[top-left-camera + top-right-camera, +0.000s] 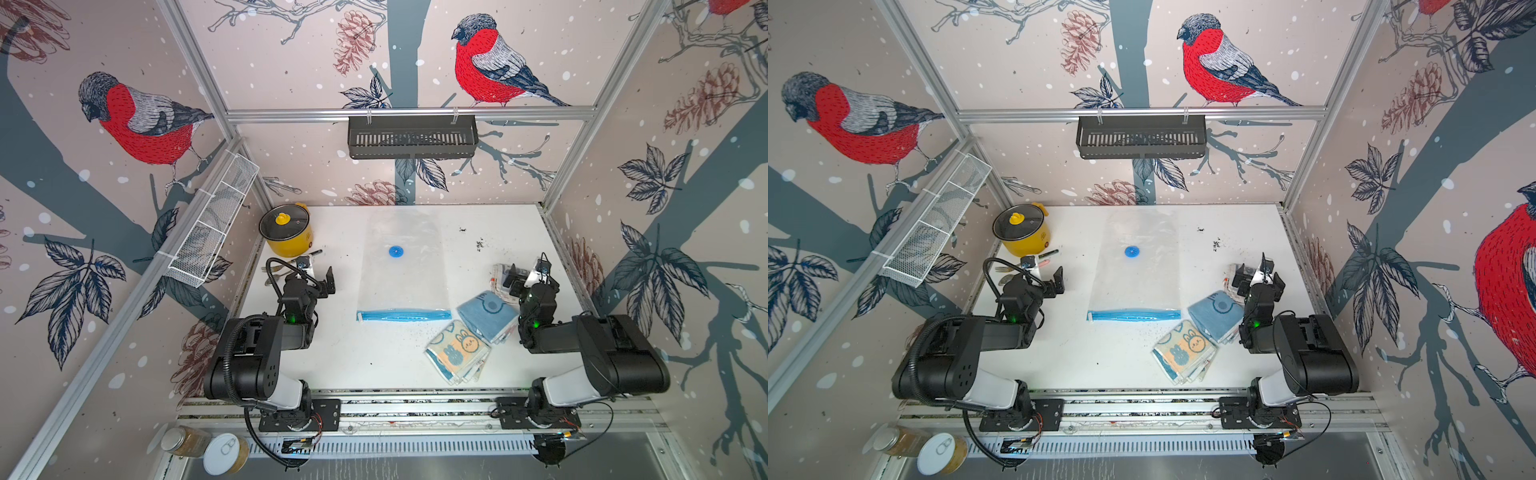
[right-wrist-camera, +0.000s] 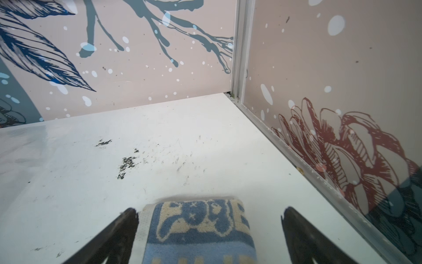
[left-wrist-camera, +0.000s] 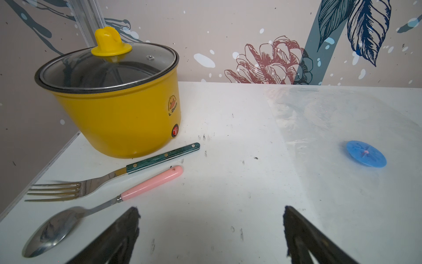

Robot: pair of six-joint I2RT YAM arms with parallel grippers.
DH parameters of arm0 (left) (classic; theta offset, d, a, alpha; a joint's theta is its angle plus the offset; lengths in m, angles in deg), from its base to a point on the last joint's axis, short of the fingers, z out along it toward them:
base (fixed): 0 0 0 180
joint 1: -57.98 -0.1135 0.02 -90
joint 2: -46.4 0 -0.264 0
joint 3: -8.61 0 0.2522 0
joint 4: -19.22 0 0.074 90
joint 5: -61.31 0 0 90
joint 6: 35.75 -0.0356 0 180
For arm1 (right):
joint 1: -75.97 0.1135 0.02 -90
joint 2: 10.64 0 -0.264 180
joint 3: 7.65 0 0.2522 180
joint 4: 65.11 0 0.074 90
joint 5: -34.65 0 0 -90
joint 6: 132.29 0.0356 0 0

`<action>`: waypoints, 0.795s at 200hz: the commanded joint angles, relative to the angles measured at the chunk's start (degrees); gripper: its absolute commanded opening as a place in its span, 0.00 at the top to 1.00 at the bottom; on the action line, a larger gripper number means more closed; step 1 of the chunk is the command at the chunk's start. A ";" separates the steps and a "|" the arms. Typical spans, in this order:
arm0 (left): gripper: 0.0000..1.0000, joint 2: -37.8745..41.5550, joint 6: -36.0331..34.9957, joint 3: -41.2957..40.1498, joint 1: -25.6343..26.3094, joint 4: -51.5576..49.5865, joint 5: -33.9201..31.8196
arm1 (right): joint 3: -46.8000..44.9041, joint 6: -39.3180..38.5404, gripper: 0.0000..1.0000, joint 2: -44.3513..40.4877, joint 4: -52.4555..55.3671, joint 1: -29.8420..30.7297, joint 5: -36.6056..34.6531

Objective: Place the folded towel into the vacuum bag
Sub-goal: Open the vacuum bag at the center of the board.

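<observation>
The clear vacuum bag point(image 1: 403, 274) point(image 1: 1133, 274) lies flat mid-table, its blue zip strip point(image 1: 403, 314) toward the front and its round blue valve point(image 1: 395, 251) point(image 3: 366, 155) farther back. Three folded towels lie right of it: a blue one point(image 1: 488, 316), a cream bunny-print one point(image 1: 457, 351), and a blue-and-cream one point(image 2: 198, 228) under my right gripper point(image 1: 525, 270) point(image 2: 210, 212). That gripper is open and hovers with its jaws either side of this towel's end. My left gripper point(image 1: 318, 272) point(image 3: 211, 212) is open over bare table left of the bag.
A yellow lidded pot point(image 1: 286, 232) stands at the back left, with a fork point(image 3: 80, 185) and a pink-handled spoon point(image 3: 57, 226) beside it near my left gripper. A black basket point(image 1: 411, 137) and a white mesh basket point(image 1: 212, 228) hang on the walls.
</observation>
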 commanded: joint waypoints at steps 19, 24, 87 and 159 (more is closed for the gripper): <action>0.02 6.01 1.05 7.57 -0.13 -13.48 -2.57 | 3.13 0.15 0.00 -10.46 11.10 1.10 -3.87; 0.02 6.92 0.90 8.85 -0.11 -15.66 -2.26 | 4.76 0.43 0.00 -12.95 15.17 0.96 -3.19; 0.03 14.11 6.56 27.79 -0.16 -32.81 9.02 | 9.78 33.15 0.01 -35.03 28.10 -4.67 7.50; 0.04 3.75 33.03 42.80 -1.74 -49.99 19.15 | 24.18 33.67 0.00 -24.38 44.47 -8.80 37.45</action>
